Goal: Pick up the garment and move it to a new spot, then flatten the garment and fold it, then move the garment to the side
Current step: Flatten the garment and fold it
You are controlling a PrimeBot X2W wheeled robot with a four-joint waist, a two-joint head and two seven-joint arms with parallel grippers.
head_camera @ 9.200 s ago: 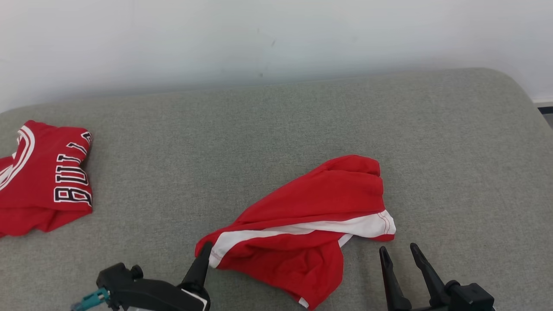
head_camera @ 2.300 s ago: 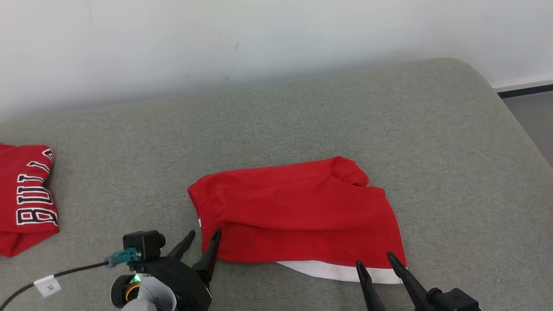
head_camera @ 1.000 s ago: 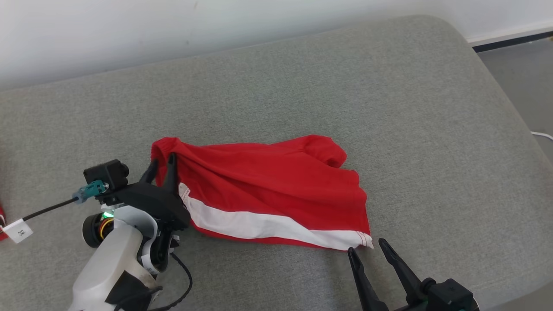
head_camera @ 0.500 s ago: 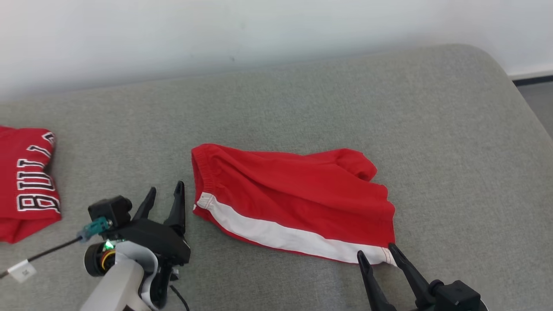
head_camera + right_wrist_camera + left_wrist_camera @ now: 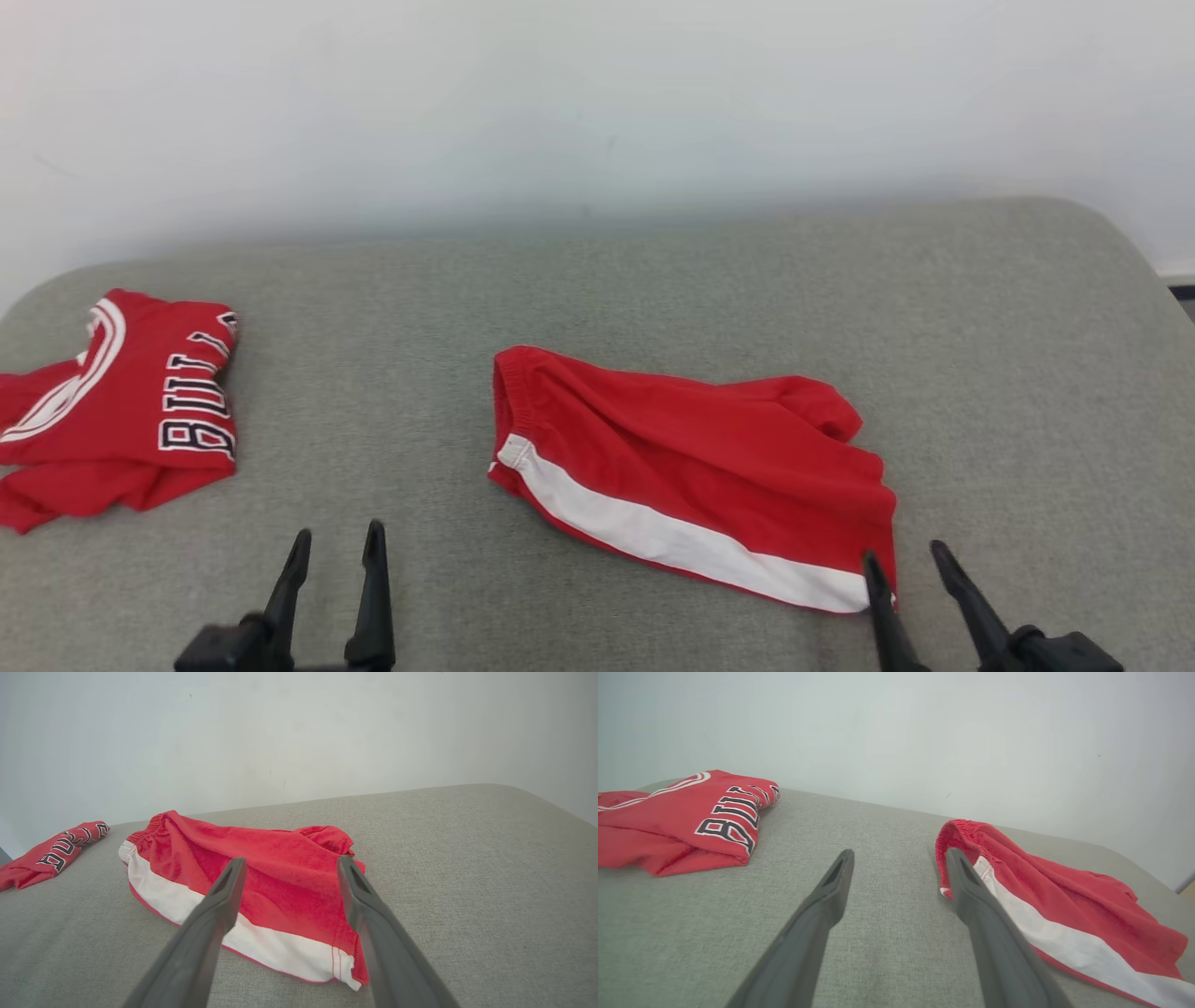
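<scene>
The garment [image 5: 691,467] is a pair of red shorts with a white side stripe, folded lengthwise and lying on the grey cushion; its waistband points left [image 5: 1045,896] [image 5: 261,877]. My left gripper [image 5: 338,543] is open at the lower left, apart from the garment, with nothing between its fingers [image 5: 900,854]. My right gripper [image 5: 904,553] is open at the lower right, its left fingertip at the hem's near corner; in the right wrist view the open fingers frame that hem end [image 5: 289,861].
A red jersey [image 5: 121,401] with black and white lettering lies crumpled at the cushion's left [image 5: 686,821] [image 5: 51,854]. The grey cushion [image 5: 980,327] ends at a rounded right edge, with a white wall behind it.
My left gripper let go of the waistband, opened and drew back toward me. The garment now lies flat, folded with the white stripe on the near side. The head camera has shifted.
</scene>
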